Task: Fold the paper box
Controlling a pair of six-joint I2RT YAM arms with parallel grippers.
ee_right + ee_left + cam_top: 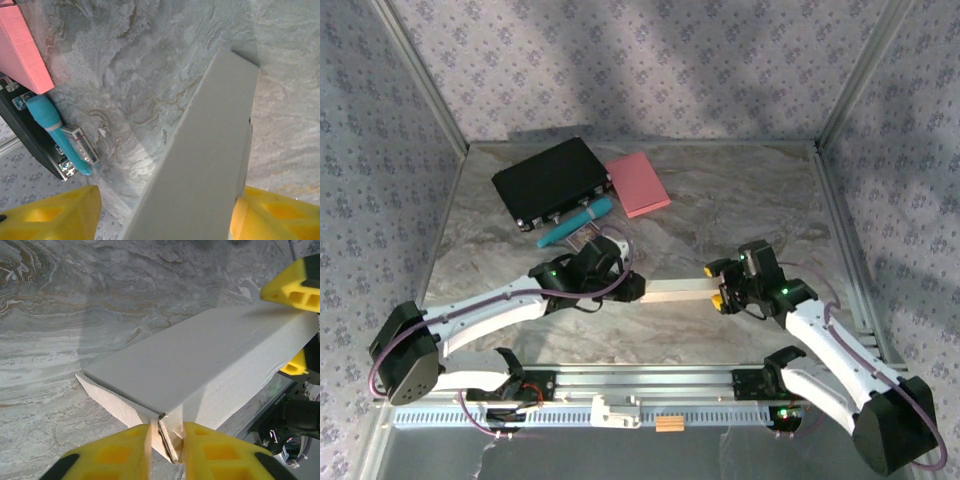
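Observation:
The paper box is long and pale, with some depth, and runs left to right between my two grippers. My left gripper is at its left end. In the left wrist view its yellow fingers are slightly open and opening, with the folded end flaps of the paper box between them. My right gripper straddles the other end, open. In the right wrist view the paper box runs between the right gripper; one finger touches its edge and the other stands well apart.
A black case, a pink box and a teal pen-shaped tool lie at the back left. They also appear in the right wrist view as the pink box and teal tool. A metal rail runs along the near edge.

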